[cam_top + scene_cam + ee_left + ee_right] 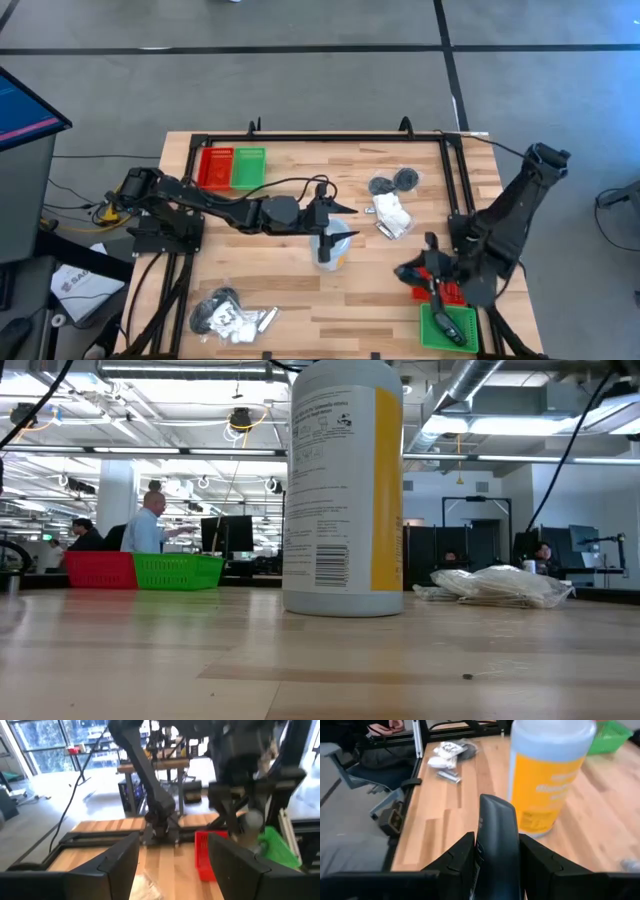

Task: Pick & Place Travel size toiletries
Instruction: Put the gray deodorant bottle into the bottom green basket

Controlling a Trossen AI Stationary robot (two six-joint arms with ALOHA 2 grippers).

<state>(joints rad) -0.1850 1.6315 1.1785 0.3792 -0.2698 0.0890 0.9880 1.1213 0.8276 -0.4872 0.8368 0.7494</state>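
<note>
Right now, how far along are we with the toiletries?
Early. One dark item seems to lie in the near-right green tray. The right claw grips a dark piece beside it. The left claw hovers open by the cup. Left: far-right pile, near-left pile.

Bright overhead light; soft shadows; blur in wrist views; foreground defocused

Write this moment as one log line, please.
left gripper: open, raised by white bottle | right gripper: shut on dark grey piece, near red tray
</note>
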